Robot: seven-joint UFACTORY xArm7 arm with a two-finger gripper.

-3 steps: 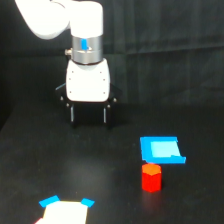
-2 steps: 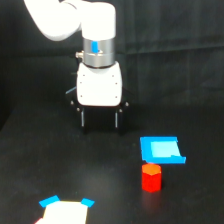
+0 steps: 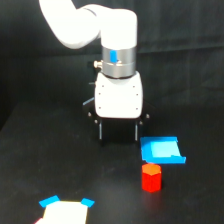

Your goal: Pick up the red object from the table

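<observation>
Now | red object (image 3: 151,178) below-right of gripper (image 3: 118,133) | apart

White arm enters from top of the exterior view's left, bends over at a rounded elbow, then drops straight down thru a cylindrical wrist w/ a silver band and a small blue mark on its front. Below that sits a boxy white housing, wider than the wrist, w/ dark fittings at its lower corners. Gripper (image 3: 118,137) points straight down, two thin dark fingers (image 3: 101,133) hanging parallel and well apart, nothing between them. Fingertips blur into the dark backdrop, so can't tell if they touch the surface; prob. just above it.
</observation>
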